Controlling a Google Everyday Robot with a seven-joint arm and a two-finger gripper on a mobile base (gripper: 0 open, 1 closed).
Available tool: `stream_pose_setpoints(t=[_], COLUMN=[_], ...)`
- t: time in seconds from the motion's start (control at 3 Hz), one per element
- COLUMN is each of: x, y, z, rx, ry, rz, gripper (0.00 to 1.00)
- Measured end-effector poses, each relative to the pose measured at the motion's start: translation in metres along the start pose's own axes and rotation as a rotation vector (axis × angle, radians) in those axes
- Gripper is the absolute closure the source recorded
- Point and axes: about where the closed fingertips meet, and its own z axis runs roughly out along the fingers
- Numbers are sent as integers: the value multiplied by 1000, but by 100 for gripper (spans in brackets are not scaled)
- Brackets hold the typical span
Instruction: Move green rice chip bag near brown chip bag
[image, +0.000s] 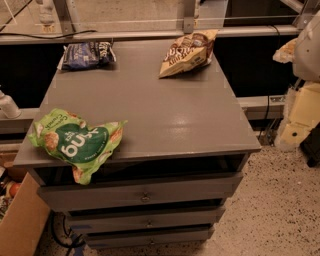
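1. The end effector (301, 119) looks to be the pale shape hanging off the right side of the worktop (165, 110), out past its edge. Whether it is spread or pressed together I cannot tell.
2. The green rice chip bag (75, 141) lies well apart from it, across at the near left corner, with one end drooping over the front edge.
3. The brown chip bag (187, 51) sits much nearer the end effector, at the far right corner.
4. Main worry: a clumsy touch instead of a clean grip could tip the green rice chip bag off the front, since it already overhangs.
5. The wrapper looks crinkled and slick, so a pinch on a loose fold might slip during the long carry.
6. The dark blue bag (86, 54), farthest from the end effector, could be taken by mistake.
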Motion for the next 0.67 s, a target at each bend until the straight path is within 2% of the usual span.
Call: stream_pose_setpoints(t=[0.33,0.67], x=[0,-17], y=[0,4], z=[0,10], rx=[0,-19], ry=[0,-69], rz=[0,-6], gripper=[0,0])
